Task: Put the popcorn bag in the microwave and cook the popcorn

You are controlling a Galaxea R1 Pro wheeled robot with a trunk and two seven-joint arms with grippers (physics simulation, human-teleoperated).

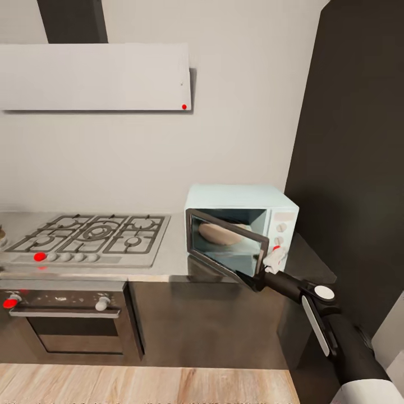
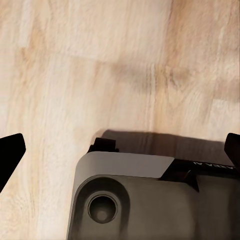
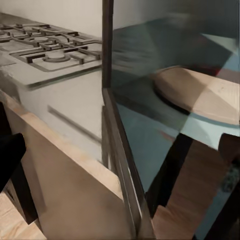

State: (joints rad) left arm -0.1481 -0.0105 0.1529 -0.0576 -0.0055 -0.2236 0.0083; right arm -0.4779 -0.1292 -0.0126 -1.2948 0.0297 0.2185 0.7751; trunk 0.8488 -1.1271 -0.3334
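while door ajar, round plate (image 1: 223,234) inside microwave (image 1: 242,197)

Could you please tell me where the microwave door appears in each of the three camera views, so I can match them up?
Head view: the microwave door is right of centre, swung partly open, with the right gripper at its lower outer corner.
Left wrist view: it looks at the wood floor; this picture has no door.
Right wrist view: the door is in the centre and right, close up, its glass see-through.
Shared landmark: the gas hob, also in the right wrist view.
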